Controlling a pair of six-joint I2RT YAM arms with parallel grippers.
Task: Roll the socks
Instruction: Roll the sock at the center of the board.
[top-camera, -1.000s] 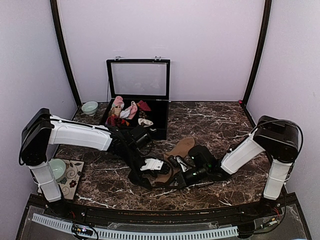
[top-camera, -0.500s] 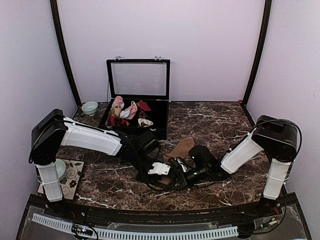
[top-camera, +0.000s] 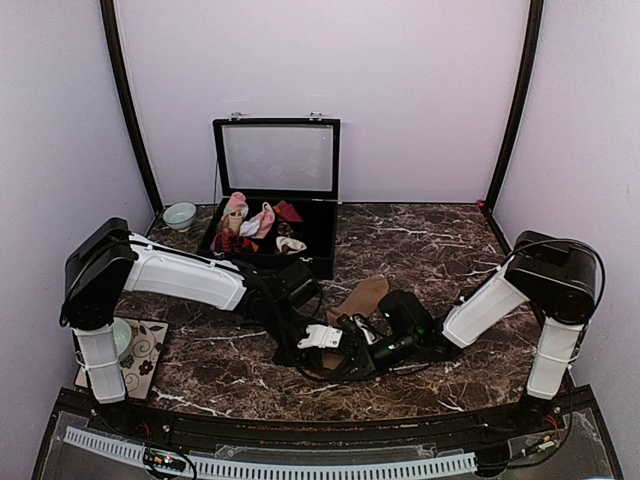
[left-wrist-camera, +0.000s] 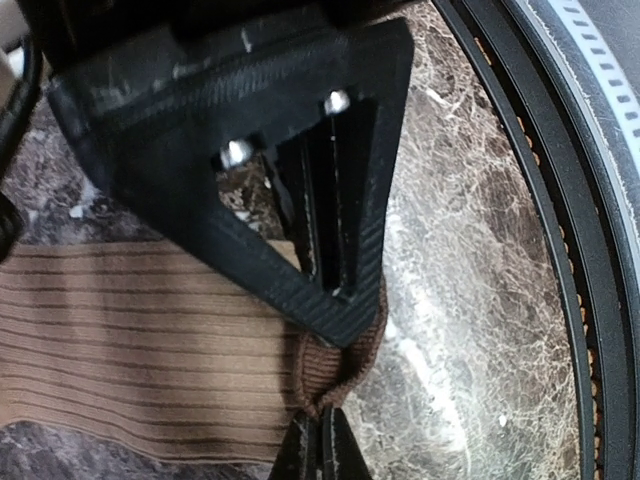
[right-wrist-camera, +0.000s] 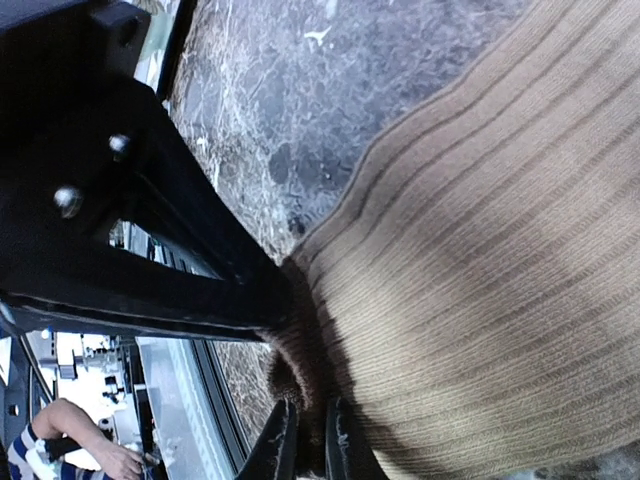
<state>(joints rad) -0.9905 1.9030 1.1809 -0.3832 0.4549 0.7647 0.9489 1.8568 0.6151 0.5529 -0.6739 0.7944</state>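
We tag the tan-brown sock (top-camera: 362, 293) lying flat on the marble bench (top-camera: 440, 245), front middle, just ahead of the open black case (top-camera: 322, 262) that holds other sock bundles. Both arms are down low at the sock's near end.

The left fingers (left-wrist-camera: 340, 305) are together, clamped on a small bunched fold at the sock's edge, and the ribbed cloth runs off flat beside them. The right fingers (right-wrist-camera: 235, 285) also look closed on the cloth, which puckers at their tips, though that pinch sits half in shadow.

We judge that the two grips share one end so the edge can be turned over evenly. One pinch alone would twist it. The rest of the sock lies spread on the bench, probably so it feeds straight into the roll. The roll itself is just starting, since we see a small turn of cloth. The risk we see is that a shallow pinch lets the fold slip out.
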